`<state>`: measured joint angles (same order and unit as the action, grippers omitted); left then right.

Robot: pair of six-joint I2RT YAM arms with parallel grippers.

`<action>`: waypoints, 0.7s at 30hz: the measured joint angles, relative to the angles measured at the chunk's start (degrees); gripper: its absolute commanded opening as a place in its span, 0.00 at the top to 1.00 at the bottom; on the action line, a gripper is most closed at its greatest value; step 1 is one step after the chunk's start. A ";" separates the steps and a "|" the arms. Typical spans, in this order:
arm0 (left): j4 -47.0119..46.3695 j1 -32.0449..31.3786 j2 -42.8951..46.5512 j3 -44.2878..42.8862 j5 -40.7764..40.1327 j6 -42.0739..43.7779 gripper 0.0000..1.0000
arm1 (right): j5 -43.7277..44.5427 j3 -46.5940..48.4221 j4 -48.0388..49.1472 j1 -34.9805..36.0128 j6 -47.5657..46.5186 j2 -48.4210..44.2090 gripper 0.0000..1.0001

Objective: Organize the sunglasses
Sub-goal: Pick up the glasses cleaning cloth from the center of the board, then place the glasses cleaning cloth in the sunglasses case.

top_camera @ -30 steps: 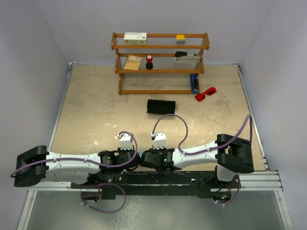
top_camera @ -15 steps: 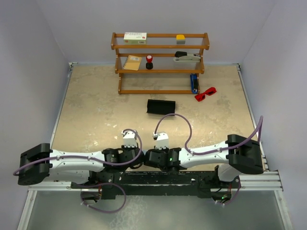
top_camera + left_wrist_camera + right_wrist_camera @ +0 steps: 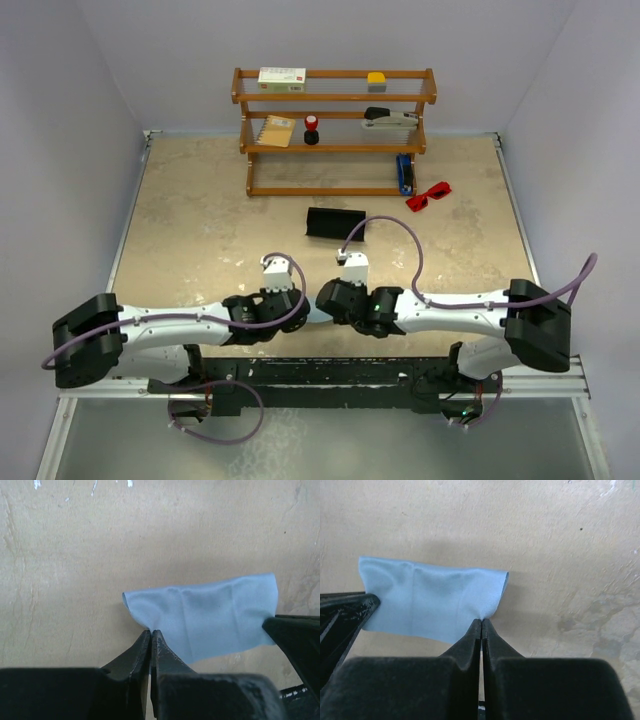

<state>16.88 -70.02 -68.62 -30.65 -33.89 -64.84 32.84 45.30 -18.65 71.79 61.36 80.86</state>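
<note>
The red sunglasses (image 3: 428, 195) lie on the table at the far right, beside the wooden shelf (image 3: 335, 130). Both grippers are far from them, near the front middle of the table. My left gripper (image 3: 151, 631) is shut on one corner of a light blue cloth (image 3: 200, 620). My right gripper (image 3: 481, 621) is shut on the opposite corner of the same cloth (image 3: 430, 602). The cloth hangs folded between them just above the table. In the top view the left gripper (image 3: 300, 310) and right gripper (image 3: 324, 299) almost meet, and a little of the cloth shows there.
A black oblong case (image 3: 335, 223) lies in front of the shelf, just beyond the grippers. The shelf holds a white box (image 3: 282, 77), a yellow block (image 3: 376, 77), a stapler (image 3: 388, 118), a tan pad (image 3: 277, 130) and a small red-topped item (image 3: 311, 126). A blue object (image 3: 403, 172) leans at its right end.
Both arms have stretched forward from near the base. The two grippers have moved away from the near edge toward the black case and stayed close together.
</note>
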 measured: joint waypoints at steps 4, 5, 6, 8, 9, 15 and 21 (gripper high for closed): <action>-1.46 4.00 -2.43 -2.40 1.40 2.80 1.00 | -1.05 0.00 0.81 -2.80 -2.82 -0.70 1.00; -1.57 4.85 -3.13 -3.26 1.64 3.48 1.00 | -1.33 0.00 1.16 -3.58 -3.65 -0.70 1.00; -1.81 5.60 -3.93 -4.22 1.75 4.33 1.00 | -1.79 0.00 1.44 -4.50 -4.46 -0.70 1.00; -2.45 6.67 -5.77 -6.38 1.97 5.81 1.00 | -3.04 0.00 2.27 -6.45 -6.49 -0.70 1.00; -2.69 7.13 -6.84 -7.58 2.19 6.51 1.00 | -3.34 0.00 2.47 -7.58 -6.97 -0.70 1.00; -5.40 11.17 -11.96 -12.00 4.63 10.69 1.00 | -5.68 0.57 3.61 -14.05 -12.57 -0.55 1.00; -5.77 15.89 -16.20 -16.59 6.97 15.04 1.00 | -8.07 3.65 5.95 -19.21 -17.27 1.20 1.00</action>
<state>11.11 -54.13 -84.82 -47.24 -26.92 -49.80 24.77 48.95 -12.71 52.58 44.10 82.06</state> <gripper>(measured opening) 0.003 0.005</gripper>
